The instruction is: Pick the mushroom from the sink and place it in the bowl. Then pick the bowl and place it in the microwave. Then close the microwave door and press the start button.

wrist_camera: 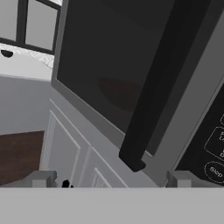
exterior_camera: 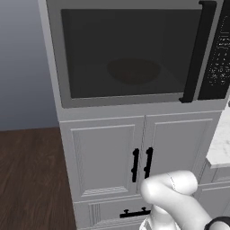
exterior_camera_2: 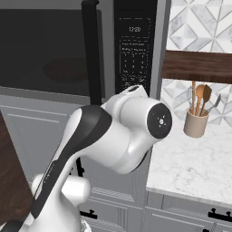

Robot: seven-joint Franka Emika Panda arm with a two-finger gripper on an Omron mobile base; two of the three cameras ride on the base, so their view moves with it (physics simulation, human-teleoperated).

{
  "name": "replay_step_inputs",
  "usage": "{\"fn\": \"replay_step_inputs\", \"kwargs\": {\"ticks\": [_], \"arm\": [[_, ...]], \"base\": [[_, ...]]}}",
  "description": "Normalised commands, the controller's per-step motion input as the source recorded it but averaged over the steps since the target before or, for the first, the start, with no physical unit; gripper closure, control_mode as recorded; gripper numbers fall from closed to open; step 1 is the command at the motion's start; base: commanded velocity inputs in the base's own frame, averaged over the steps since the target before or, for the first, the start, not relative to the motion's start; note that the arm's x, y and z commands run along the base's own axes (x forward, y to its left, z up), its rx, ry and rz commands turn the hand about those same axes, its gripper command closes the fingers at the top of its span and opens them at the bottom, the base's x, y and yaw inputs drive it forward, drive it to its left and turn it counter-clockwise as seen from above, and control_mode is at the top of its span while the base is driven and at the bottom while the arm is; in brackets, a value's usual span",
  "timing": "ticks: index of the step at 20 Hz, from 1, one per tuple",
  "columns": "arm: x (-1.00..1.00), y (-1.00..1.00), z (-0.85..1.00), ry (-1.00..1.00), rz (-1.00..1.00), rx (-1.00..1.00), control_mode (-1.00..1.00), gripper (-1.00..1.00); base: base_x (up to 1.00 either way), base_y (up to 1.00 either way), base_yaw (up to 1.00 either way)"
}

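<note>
The grey microwave [exterior_camera: 134,107] has its door [exterior_camera: 130,54] shut, the long black handle [exterior_camera: 197,54] upright beside the black keypad [exterior_camera: 220,54]. Through the tinted window I make out the dim reddish-brown bowl [exterior_camera: 133,70] on the turntable. The mushroom is hidden and the sink is out of view. In the hand view my gripper [wrist_camera: 113,180] is open, its fingertips [wrist_camera: 43,178] far apart with nothing between them. It looks at the handle [wrist_camera: 162,83], the bowl [wrist_camera: 120,92] and the keypad [wrist_camera: 214,148] close by. My arm's wrist [exterior_camera_2: 140,127] stands in front of the keypad [exterior_camera_2: 134,50].
Grey cabinet doors with black handles [exterior_camera: 141,164] sit under the microwave. To the right lies a marble counter [exterior_camera_2: 195,163] with a utensil crock [exterior_camera_2: 196,122] under a dark wooden shelf [exterior_camera_2: 197,65]. Wood floor [exterior_camera: 27,179] lies to the left.
</note>
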Motion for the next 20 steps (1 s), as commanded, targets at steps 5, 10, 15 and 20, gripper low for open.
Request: {"fn": "replay_step_inputs", "kwargs": {"ticks": [5, 10, 15, 20], "arm": [[0.05, 0.00, 0.00, -0.03, 0.00, -0.01, -1.00, -1.00], [0.04, -0.05, 0.00, -0.04, 0.00, -0.01, -1.00, -1.00], [0.10, -0.14, -0.01, -0.02, -0.01, -0.02, -1.00, -1.00], [0.25, -0.07, 0.00, -0.01, 0.00, -0.01, -1.00, -1.00]], "base": [[0.00, 0.00, 0.00], [0.00, 0.00, 0.00], [0.00, 0.00, 0.00], [0.00, 0.00, 0.00]]}}
